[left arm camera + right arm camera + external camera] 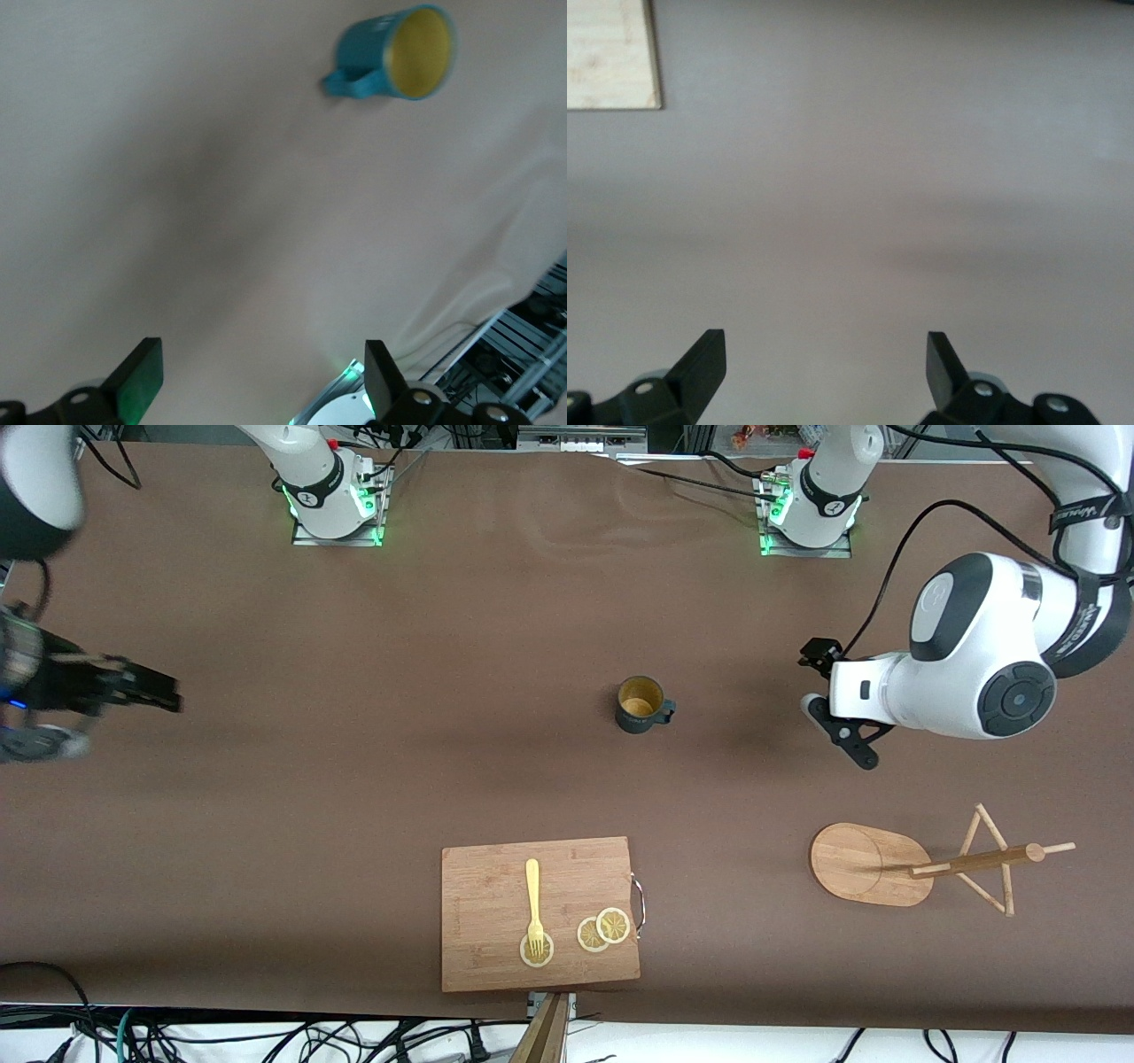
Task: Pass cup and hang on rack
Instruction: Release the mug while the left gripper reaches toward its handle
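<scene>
My left gripper [837, 704] hangs over bare tabletop [354, 779] toward my left arm's end, its fingers [142, 376] spread wide with nothing between them; through my left wrist camera I see the brown cloth and part of an arm's white base between the two black tips, and the cup [399, 55] well apart from them. My right gripper [146, 688] is up over the table's edge at my right arm's end, likewise spread and empty; its fingers [704, 363] frame plain tabletop, with one corner of the cutting board [611, 53] showing in that wrist view.

The cup [640, 704], a dark teal mug with a ribbed wall and mustard-yellow inside, stands upright on the table about midway between my two arms, its small handle turned toward my left arm's end; neither gripper touches it.

The rack [873, 864], a light wooden mug stand, stands upright toward my left arm's end, nearer the front camera than the cup; its oval base is flat on the table and its post with thin pegs points up.

The rectangular wooden cutting board [496, 921] lies near the table's front edge; on it rest a yellow fork [533, 903] and three lemon slices [602, 930], the fork's tines on one slice, the other two overlapping just beside it.
</scene>
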